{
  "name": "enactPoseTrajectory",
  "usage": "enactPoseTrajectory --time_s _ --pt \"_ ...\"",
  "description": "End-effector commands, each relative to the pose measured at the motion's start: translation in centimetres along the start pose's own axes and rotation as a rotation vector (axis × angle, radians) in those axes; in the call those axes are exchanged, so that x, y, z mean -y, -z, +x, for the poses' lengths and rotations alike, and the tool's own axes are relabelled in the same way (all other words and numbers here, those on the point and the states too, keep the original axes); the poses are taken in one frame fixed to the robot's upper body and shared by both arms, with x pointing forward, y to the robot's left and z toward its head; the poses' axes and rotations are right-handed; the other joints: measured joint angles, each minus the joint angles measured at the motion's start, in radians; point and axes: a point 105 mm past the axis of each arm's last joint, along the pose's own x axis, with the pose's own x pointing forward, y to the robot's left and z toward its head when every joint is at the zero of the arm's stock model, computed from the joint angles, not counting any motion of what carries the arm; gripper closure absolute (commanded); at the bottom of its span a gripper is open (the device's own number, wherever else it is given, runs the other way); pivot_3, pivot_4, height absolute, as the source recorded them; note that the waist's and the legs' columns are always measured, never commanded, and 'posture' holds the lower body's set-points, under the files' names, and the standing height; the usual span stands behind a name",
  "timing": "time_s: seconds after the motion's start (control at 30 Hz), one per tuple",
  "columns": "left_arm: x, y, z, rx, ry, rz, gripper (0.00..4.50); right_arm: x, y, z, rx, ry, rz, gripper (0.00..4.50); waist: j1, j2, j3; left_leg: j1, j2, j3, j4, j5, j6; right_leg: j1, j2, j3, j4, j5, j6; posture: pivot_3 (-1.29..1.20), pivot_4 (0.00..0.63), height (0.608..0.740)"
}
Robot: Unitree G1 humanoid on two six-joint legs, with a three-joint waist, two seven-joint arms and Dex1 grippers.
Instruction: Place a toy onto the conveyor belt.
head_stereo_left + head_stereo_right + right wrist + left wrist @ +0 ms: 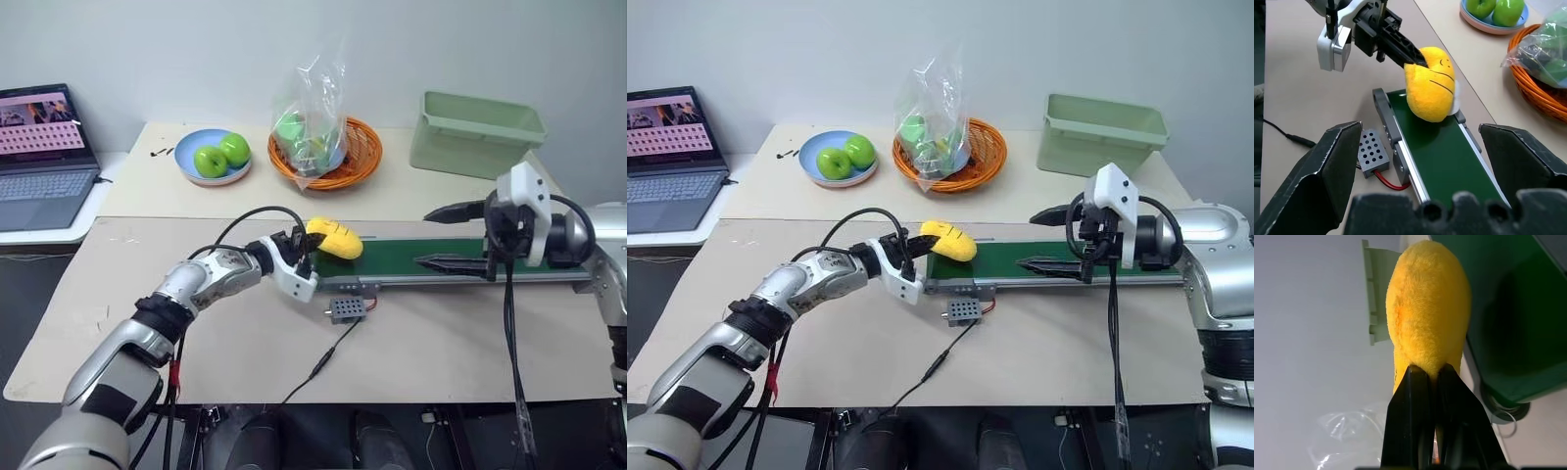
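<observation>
The toy (335, 238), a yellow plush oval with short dark lines, hangs low over the left end of the conveyor belt (421, 257). I cannot tell whether it touches the dark green belt. My left gripper (306, 248) is shut on the toy's near end, its black fingers (1415, 396) pinching the plush. In the right wrist view the toy (1431, 83) sits above the belt's (1444, 156) roller end. My right gripper (447, 237) stands open over the belt's right half, holding nothing, its jaws wide apart.
A small grey perforated box (346, 310) with a cable lies in front of the belt. At the back stand a pale green bin (475, 132), an orange basket (358, 162) with a plastic bag, a blue plate (196, 147) with two apples, and a laptop (39, 157).
</observation>
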Motion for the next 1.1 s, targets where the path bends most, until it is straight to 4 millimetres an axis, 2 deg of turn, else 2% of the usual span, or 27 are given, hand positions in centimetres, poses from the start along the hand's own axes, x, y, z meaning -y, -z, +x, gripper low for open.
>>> enactPoseTrajectory --time_s 0.03,0.27,0.43,0.67,0.7,0.8,0.87,1.0,1.03,1.1 --pt "-1.8 0.2 0.5 0.018 -0.051 0.003 4.49 0.2 -1.6 -0.9 0.028 0.032 -0.055 0.0 0.001 0.0 0.0 0.0 0.0 0.0 0.0 0.0 0.0 0.0 0.0 0.0 0.0 0.0 0.0 0.0 0.15 0.74" --pt "-0.6 0.0 0.3 0.025 -0.015 -0.026 4.49 -0.1 -1.5 -0.9 0.02 0.018 -0.048 0.0 0.0 0.0 0.0 0.0 0.0 0.0 0.0 0.0 0.0 0.0 0.0 0.0 0.0 0.0 0.0 0.0 0.15 0.74" --pt "0.1 -0.2 0.1 0.03 -0.004 -0.073 2.9 0.0 -1.4 -0.7 0.013 0.015 -0.047 0.0 0.0 0.0 0.0 0.0 0.0 0.0 0.0 0.0 0.0 0.0 0.0 0.0 0.0 0.0 0.0 0.0 0.15 0.74" --pt "-1.3 -1.6 0.2 0.069 -0.024 -0.117 0.29 0.3 -1.3 -0.6 0.005 0.015 -0.051 0.0 0.001 0.0 0.0 0.0 0.0 0.0 0.0 0.0 0.0 0.0 0.0 0.0 0.0 0.0 0.0 0.0 0.15 0.74" --pt "-2.4 -1.8 0.2 0.072 -0.05 -0.15 0.09 0.3 -1.3 -0.7 0.002 0.016 -0.052 0.0 0.001 0.0 0.0 0.0 0.0 0.0 0.0 0.0 0.0 0.0 0.0 0.0 0.0 0.0 0.0 0.0 0.15 0.74" --pt "-4.7 -2.1 -0.1 0.073 -0.092 -0.268 0.09 0.4 -1.3 -0.7 -0.003 0.018 -0.054 0.0 0.001 0.0 0.0 0.0 0.0 0.0 0.0 0.0 0.0 0.0 0.0 0.0 0.001 0.0 0.0 0.0 0.15 0.74" --pt "-5.4 -2.0 -0.5 0.06 -0.095 -0.371 0.09 0.5 -1.3 -0.7 -0.004 0.018 -0.055 0.0 0.0 0.0 0.0 0.0 0.0 0.0 0.001 0.0 0.0 0.0 0.0 0.0 0.001 0.0 0.0 0.0 0.15 0.74" --pt "-5.9 -1.2 -2.3 0.035 -0.06 -0.809 0.09 0.6 -1.3 -1.0 -0.009 0.021 -0.058 0.0 -0.005 0.0 0.0 0.0 0.0 0.0 0.001 0.0 0.0 0.0 0.0 0.0 0.001 0.0 0.0 0.0 0.15 0.74" --pt "-5.9 -1.1 -2.6 0.031 -0.052 -0.874 0.09 0.6 -1.3 -1.0 -0.01 0.021 -0.058 0.0 -0.008 0.0 0.0 0.0 0.001 0.0 0.001 0.0 0.0 0.0 0.0 0.0 0.002 0.0 0.0 0.0 0.15 0.74" --pt "-6.0 -2.1 -4.0 0.11 0.03 -1.128 0.09 0.8 -1.4 -1.0 -0.01 0.026 -0.064 0.0 -0.012 0.0 0.0 0.001 0.001 -0.001 0.001 0.0 0.0 0.0 0.001 0.0 0.002 0.0 0.0 0.0 0.15 0.74"
